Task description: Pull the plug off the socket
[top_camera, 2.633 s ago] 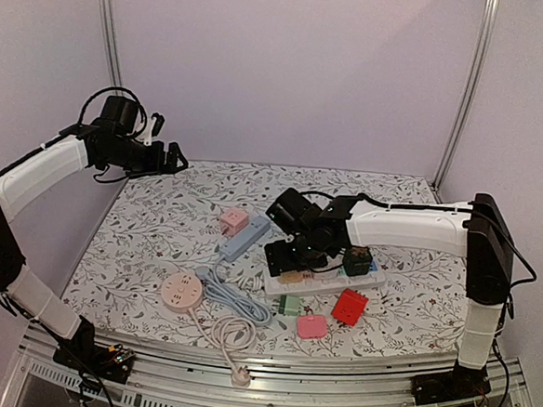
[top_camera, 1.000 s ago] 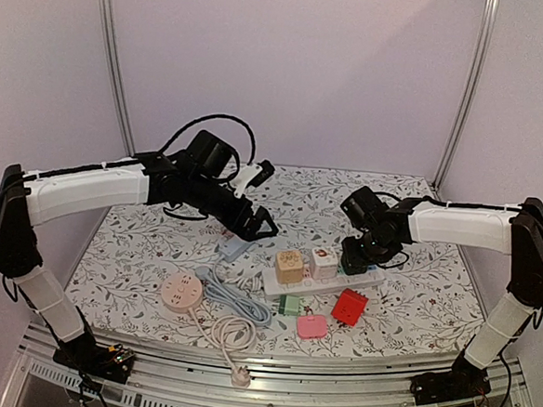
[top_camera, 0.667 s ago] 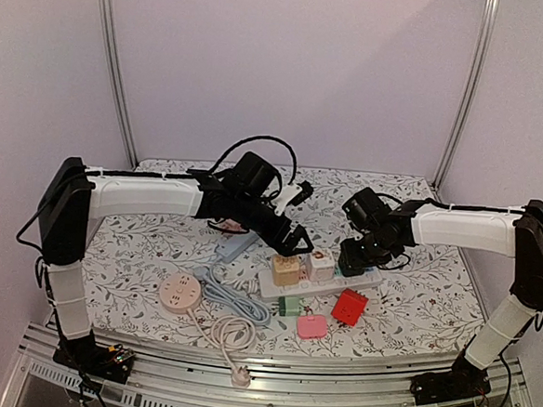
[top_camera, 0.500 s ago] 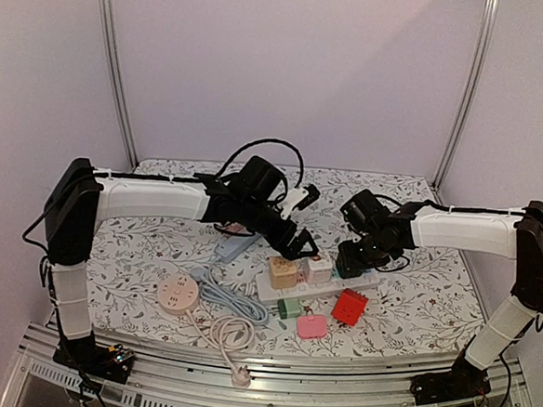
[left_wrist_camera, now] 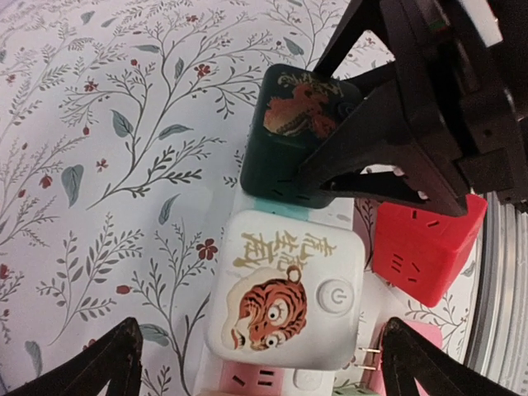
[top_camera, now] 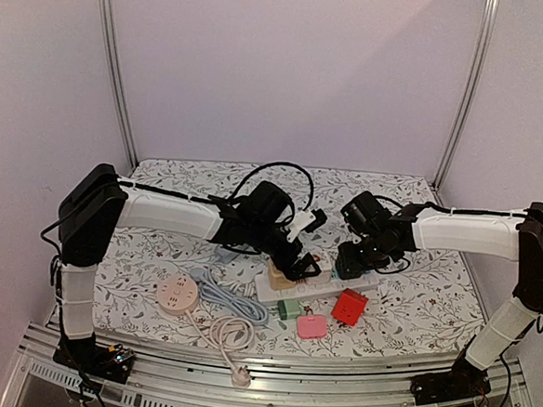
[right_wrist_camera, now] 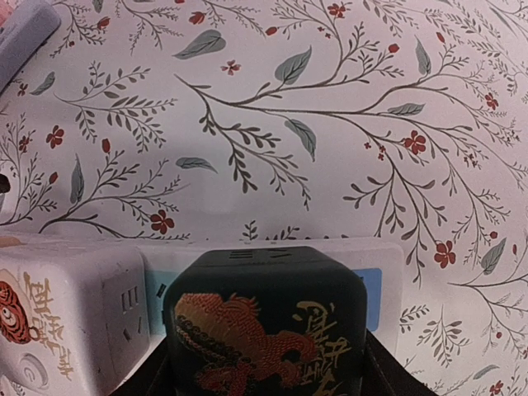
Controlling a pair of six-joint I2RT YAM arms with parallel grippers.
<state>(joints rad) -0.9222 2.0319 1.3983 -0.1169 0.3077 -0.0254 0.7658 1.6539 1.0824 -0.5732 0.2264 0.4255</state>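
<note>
A white power strip (top_camera: 366, 284) lies mid-table with cube plugs seated on it. My right gripper (top_camera: 351, 262) is shut on the dark cube plug (right_wrist_camera: 264, 326) with a red-gold dragon, its black fingers (right_wrist_camera: 389, 373) pressed to both sides. Beside it sits a white cube plug with a tiger (left_wrist_camera: 285, 301). My left gripper (left_wrist_camera: 264, 371) hangs open over this white cube, one finger on each side and not touching it. In the top view the left gripper (top_camera: 308, 243) hides most of the white cube. A beige cube plug (top_camera: 280, 275) occupies the strip's left end.
A red cube (top_camera: 349, 307), a pink adapter (top_camera: 311, 326) and a green one (top_camera: 290, 307) lie just in front of the strip. A round pink socket (top_camera: 178, 293) with coiled cables (top_camera: 232, 303) sits at front left. A grey-blue strip (top_camera: 223, 252) lies under the left arm.
My left arm swung in from the far left and came down over the white tiger cube, staying open. The right gripper moved from the strip's left end to the dark cube and stays there.
</note>
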